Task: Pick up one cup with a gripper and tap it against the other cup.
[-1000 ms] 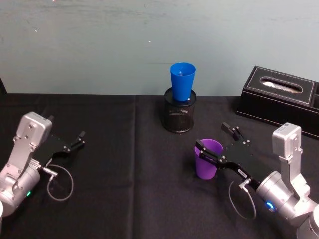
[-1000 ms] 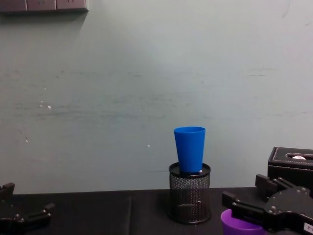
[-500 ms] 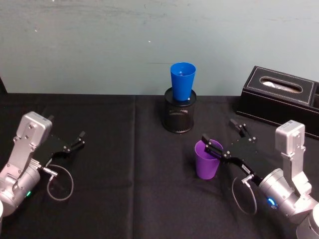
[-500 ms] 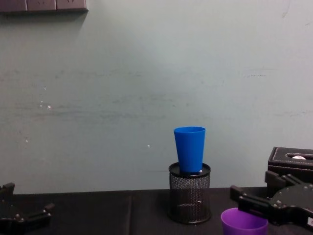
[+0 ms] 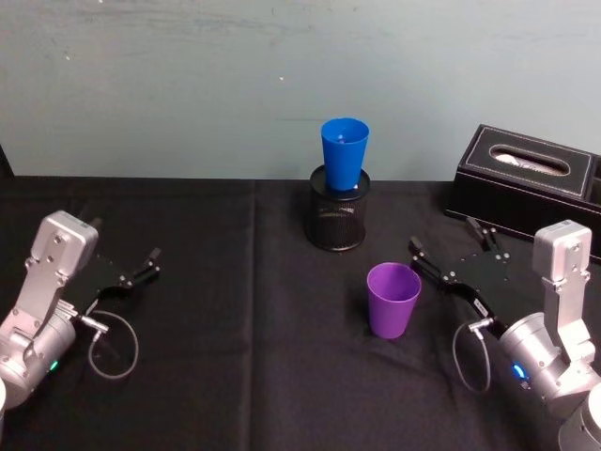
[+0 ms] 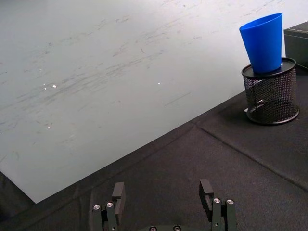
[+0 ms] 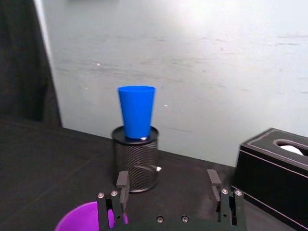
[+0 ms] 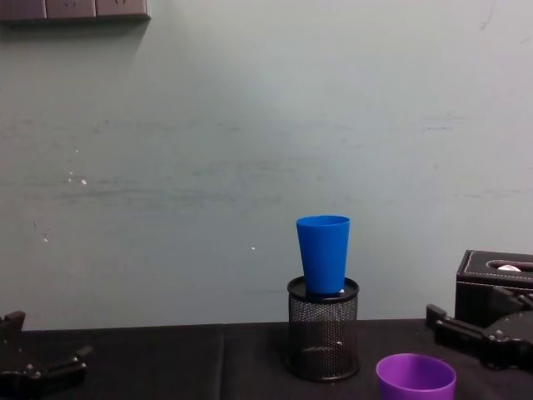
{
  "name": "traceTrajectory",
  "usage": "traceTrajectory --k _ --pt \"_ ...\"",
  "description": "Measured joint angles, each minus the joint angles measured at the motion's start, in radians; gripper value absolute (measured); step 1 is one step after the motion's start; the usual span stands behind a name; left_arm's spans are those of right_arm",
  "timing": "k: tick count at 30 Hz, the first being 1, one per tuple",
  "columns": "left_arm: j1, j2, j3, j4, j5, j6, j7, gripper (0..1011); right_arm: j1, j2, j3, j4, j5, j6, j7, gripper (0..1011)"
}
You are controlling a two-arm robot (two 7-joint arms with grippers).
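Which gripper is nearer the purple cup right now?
The right. The right gripper is open just beside the purple cup, on its right, not touching it. The left gripper sits open far across the table on the left.

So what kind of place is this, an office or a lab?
Probably a robot test bench: a table under black cloth against a bare grey-green wall, with office props, a black wire-mesh pen holder and a black leather-look tissue box.
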Motion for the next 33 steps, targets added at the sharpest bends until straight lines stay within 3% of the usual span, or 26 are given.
traceTrajectory --k 21,33 --pt "0.0 0.0 0.0 0.0 0.0 0.0 0.0 1011 0.015 -0.054 0.055 0.055 -0.087 0.045 -0.075 1003" --pt "0.0 0.0 0.0 0.0 0.0 0.0 0.0 1011 0.02 -0.072 0.079 0.078 -0.094 0.088 -0.086 1003"
